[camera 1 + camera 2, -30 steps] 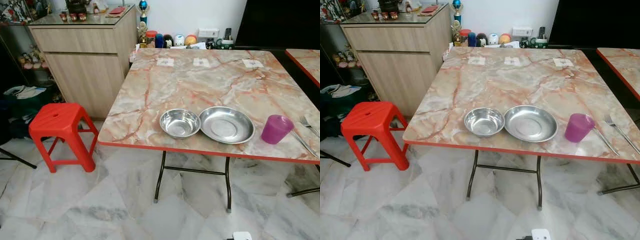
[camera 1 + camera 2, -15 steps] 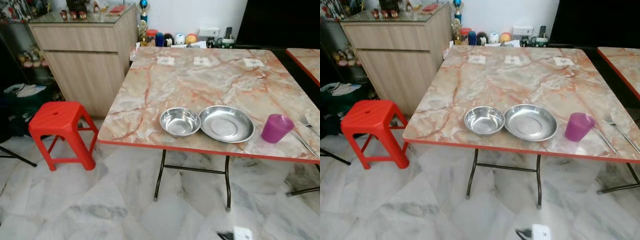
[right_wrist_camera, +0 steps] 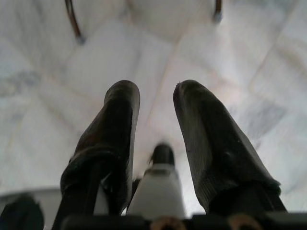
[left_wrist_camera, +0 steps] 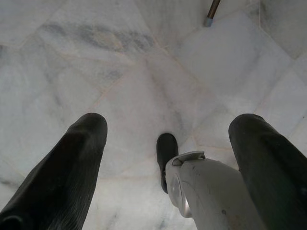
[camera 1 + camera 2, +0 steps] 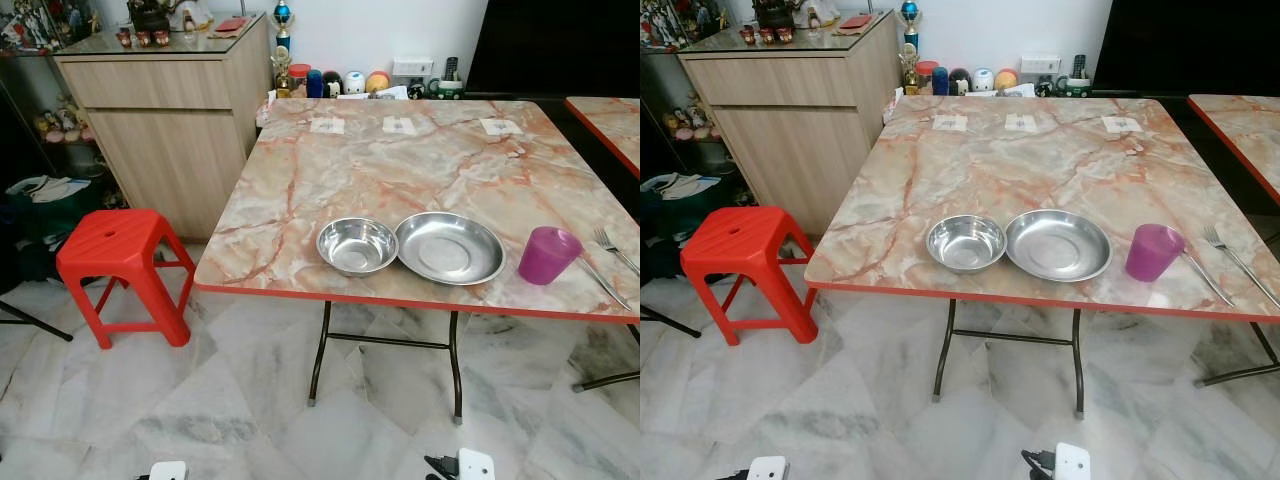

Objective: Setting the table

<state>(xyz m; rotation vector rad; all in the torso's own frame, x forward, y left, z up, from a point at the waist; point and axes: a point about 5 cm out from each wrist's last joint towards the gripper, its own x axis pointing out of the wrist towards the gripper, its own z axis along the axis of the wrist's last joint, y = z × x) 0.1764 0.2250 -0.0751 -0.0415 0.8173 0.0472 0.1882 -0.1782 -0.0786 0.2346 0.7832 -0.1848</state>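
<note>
On the marble-patterned table [image 5: 400,160], close to its near edge, a steel bowl [image 5: 357,245] sits touching a wider steel plate [image 5: 449,248]. To their right stands a purple cup [image 5: 547,255]. Beyond the cup lie a thin utensil [image 5: 605,283] and a fork [image 5: 615,248]. Both arms hang low over the white marble floor, well short of the table. My left gripper [image 4: 168,124] is open wide and holds nothing. My right gripper [image 3: 156,91] has its fingers apart by a narrow gap, also with nothing in it.
A red plastic stool [image 5: 120,245] stands left of the table, in front of a wooden cabinet [image 5: 170,110]. Small jars and ornaments line the wall behind the table. A second table's corner [image 5: 610,120] is at the far right. Thin metal legs [image 5: 320,345] hold the table up.
The camera has shifted a little, so the whole picture sits slightly differently. Nothing on the table has moved. White parts of my arms now show at the bottom edge.
</note>
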